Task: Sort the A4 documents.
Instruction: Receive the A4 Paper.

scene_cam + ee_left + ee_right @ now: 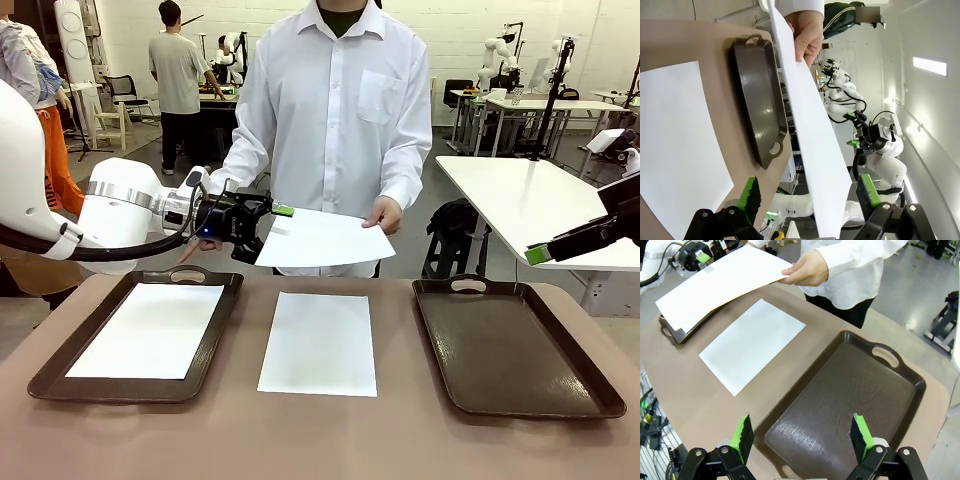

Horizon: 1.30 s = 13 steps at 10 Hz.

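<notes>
Left gripper (265, 230) open astride an A4 sheet (325, 238) edge, seemingly not touching; person's hand (385, 213) holds it aloft; right gripper (802, 437) open over right tray (515, 345); second sheet (150, 330) in left tray (130, 392), third sheet (320, 342) on counter (320, 440)

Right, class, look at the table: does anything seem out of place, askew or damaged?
One A4 sheet lies on the bare table between the two trays, while a second sheet sits inside the left tray and the right tray holds none. Nothing looks torn or spilled.
</notes>
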{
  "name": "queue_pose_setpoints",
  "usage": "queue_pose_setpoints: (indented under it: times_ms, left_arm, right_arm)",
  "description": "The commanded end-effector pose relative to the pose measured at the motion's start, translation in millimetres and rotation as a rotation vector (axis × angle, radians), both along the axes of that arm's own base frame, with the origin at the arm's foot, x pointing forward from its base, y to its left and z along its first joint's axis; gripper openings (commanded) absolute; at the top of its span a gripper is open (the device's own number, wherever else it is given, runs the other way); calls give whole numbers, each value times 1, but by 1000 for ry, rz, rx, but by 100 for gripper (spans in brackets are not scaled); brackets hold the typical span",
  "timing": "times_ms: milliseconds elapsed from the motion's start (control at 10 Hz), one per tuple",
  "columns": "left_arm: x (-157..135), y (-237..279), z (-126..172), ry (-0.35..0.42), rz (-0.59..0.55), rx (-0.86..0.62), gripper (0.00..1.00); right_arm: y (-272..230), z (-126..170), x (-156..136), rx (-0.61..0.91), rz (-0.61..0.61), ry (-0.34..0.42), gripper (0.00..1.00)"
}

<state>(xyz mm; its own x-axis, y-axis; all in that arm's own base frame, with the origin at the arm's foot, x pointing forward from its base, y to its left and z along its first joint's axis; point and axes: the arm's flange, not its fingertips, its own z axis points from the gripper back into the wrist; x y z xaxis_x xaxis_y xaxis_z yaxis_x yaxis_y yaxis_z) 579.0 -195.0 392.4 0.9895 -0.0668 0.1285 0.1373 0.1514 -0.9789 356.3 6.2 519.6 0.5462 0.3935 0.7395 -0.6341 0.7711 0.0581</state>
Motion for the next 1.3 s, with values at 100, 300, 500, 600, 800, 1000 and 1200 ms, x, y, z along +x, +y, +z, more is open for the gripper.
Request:
queue_pose_setpoints:
  times_ms: [100,300,500,600,800,1000,1200]
  left_arm:
    - [3,-9,2,10,-72,-30,83]
    - [3,-9,-3,50,-81,-18,63]
    - [4,-10,-3,60,-72,-11,44]
    - [4,-10,-3,56,-53,3,55]
    - [5,-9,-3,47,-27,12,52]
    - [5,-8,-2,39,-6,29,32]
    - [4,-7,-1,35,7,28,13]
  right_arm:
    - [0,-1,0,1,1,2,100]
    - [0,-1,0,1,1,2,100]
    - [0,-1,0,1,1,2,100]
    - [0,-1,0,1,1,2,100]
    - [0,-1,0,1,1,2,100]
    - [0,-1,0,1,1,2,100]
    - [0,-1,0,1,1,2,100]
